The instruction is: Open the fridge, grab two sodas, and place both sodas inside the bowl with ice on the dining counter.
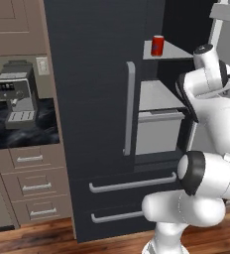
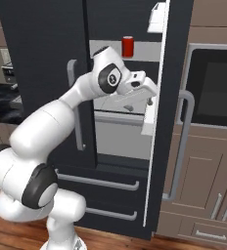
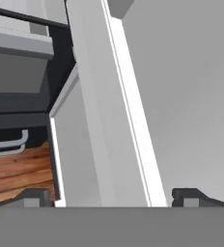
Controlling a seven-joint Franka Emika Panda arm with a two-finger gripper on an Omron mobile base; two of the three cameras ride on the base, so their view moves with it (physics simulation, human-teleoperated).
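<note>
The dark fridge (image 1: 92, 74) has its left door shut and its right door (image 2: 159, 127) swung open, seen edge-on in the right base view. One red soda (image 1: 157, 45) (image 2: 128, 47) stands upright on an upper pale shelf inside. My gripper (image 2: 140, 102) reaches in below that shelf, close to the open door's white inner side. In the hand view my gripper (image 3: 113, 198) is open, fingertips (image 3: 191, 197) wide apart, with the door's white inner edge (image 3: 109, 120) running between them. Nothing is held. The bowl with ice and the dining counter are out of view.
A coffee machine (image 1: 15, 94) sits on the dark counter left of the fridge, above wood drawers (image 1: 32, 183). A built-in oven (image 2: 213, 88) and wood cabinets stand right of the open door. Two fridge drawers (image 1: 132, 198) lie below, with wood floor (image 3: 17, 173) underneath.
</note>
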